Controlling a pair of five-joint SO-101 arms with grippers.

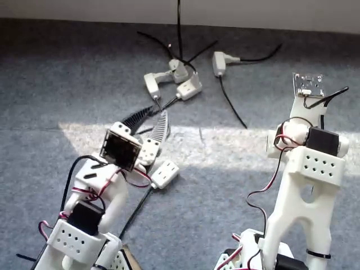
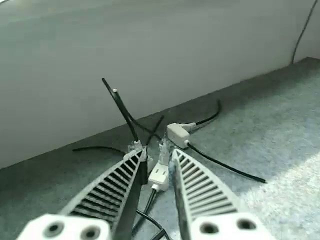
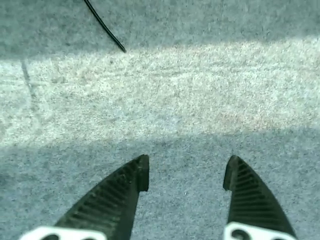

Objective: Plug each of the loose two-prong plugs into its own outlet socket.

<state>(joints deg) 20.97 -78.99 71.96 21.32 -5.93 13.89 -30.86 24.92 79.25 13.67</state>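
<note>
Several white plug and socket pieces lie on the grey carpet. A cluster [image 1: 174, 80] of them sits at the back centre, and a plug [image 1: 219, 63] already in a socket, with a black cable at each end, lies just to its right. A white socket block [image 1: 165, 173] rests beside my left arm. My left gripper [image 1: 158, 111] is open a little, short of the cluster. Through its fingers [image 2: 197, 187] I see one white piece [image 2: 159, 175] and the joined plug [image 2: 177, 132] and socket beyond. My right gripper [image 3: 186, 172] is open over bare carpet, holding nothing.
Black cables [image 1: 179, 22] fan out from the cluster toward the back wall. One loose cable end [image 3: 122, 49] lies ahead of my right gripper. A sunlit band [image 1: 225, 146] crosses the carpet between both arms.
</note>
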